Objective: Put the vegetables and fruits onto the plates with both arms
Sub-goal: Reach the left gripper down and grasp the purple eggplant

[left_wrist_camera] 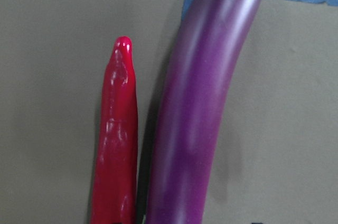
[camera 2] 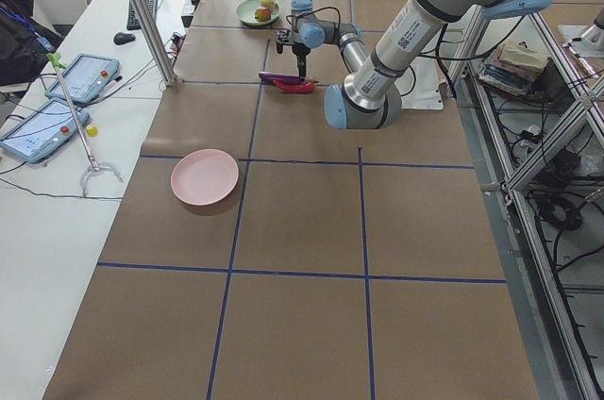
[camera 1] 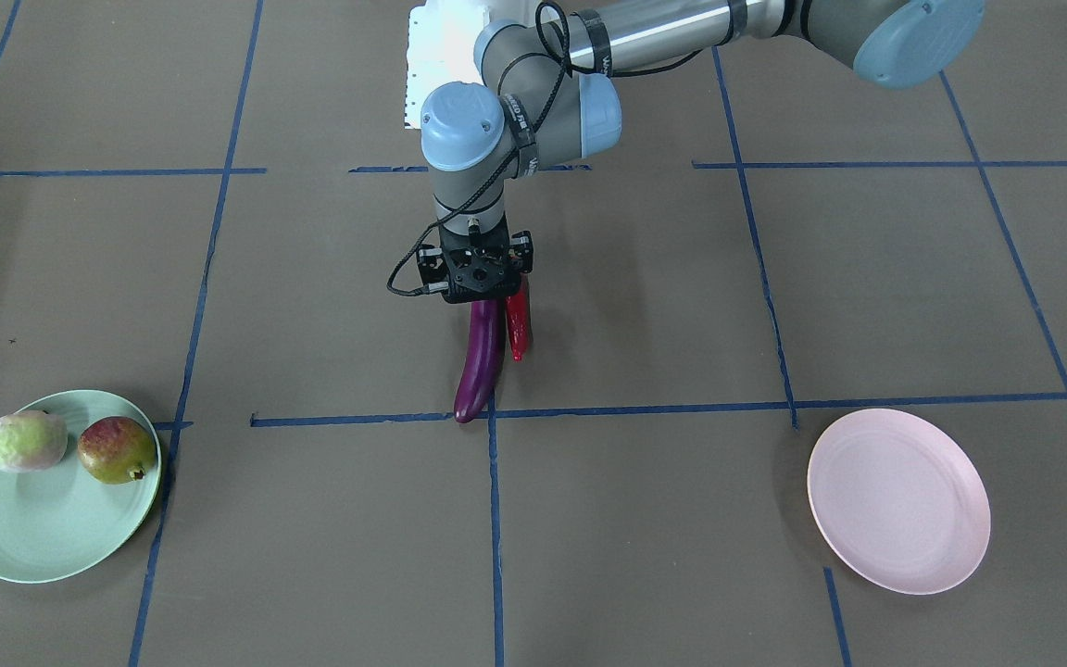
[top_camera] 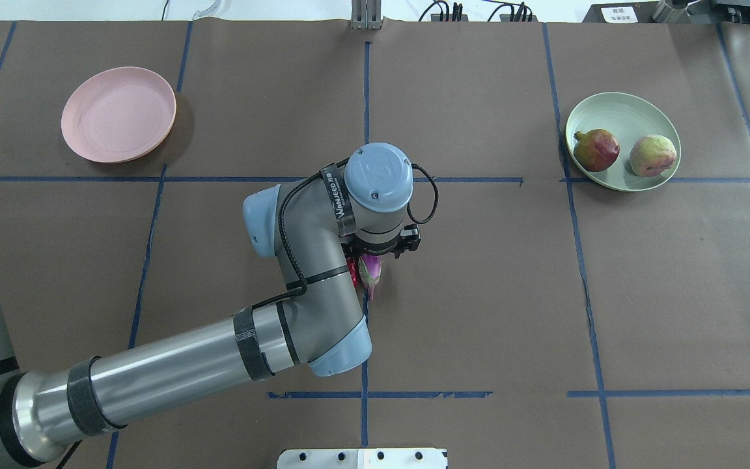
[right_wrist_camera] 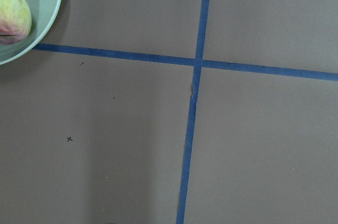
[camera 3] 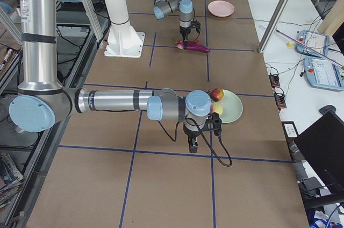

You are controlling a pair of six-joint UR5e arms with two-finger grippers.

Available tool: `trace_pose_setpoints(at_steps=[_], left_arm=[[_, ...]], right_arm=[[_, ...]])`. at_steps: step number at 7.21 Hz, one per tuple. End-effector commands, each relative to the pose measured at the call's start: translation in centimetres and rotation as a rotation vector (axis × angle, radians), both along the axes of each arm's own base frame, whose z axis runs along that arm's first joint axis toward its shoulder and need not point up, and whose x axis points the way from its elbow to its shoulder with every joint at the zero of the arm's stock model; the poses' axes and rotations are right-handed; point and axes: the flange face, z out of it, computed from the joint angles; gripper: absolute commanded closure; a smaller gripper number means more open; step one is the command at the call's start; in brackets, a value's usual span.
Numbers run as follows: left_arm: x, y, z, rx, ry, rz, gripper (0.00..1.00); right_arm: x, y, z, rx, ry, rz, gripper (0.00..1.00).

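Observation:
The purple eggplant (camera 1: 481, 361) and red chili (camera 1: 519, 324) lie side by side on the table's middle; the left wrist view shows them close below, eggplant (left_wrist_camera: 211, 102) right of chili (left_wrist_camera: 116, 145). My left gripper (camera 1: 489, 295) hangs straight down over their near ends; it is open, but I cannot tell whether it is moving. The mint green plate (camera 1: 43, 537) holds the pale fruit (camera 1: 26, 441) and the red-and-green fruit (camera 1: 115, 450). The pink plate (camera 1: 899, 500) is empty. My right gripper (camera 3: 191, 144) shows only in the exterior right view, beside the green plate (camera 3: 234, 111); it is open.
The white base block (top_camera: 362, 458) sits at the robot's edge of the table. Blue tape lines cross the brown table cover. A side bench with tablets (camera 2: 80, 79) and a metal post (camera 2: 142, 13) runs along the far edge.

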Motion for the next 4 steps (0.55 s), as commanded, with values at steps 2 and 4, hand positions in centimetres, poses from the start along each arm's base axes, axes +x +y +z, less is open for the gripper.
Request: trace_pose_setpoints(at_steps=[2, 4], left_arm=[[0.2, -0.1, 0.1, 0.011, -0.012, -0.007, 0.94], [-1.4, -1.5, -1.1, 0.037, 0.005, -0.045, 1.00]], right_arm=[[0.0, 0.1, 0.1, 0.000, 0.000, -0.001, 0.00], [0.0, 0.1, 0.1, -0.002, 0.000, -0.001, 0.00]])
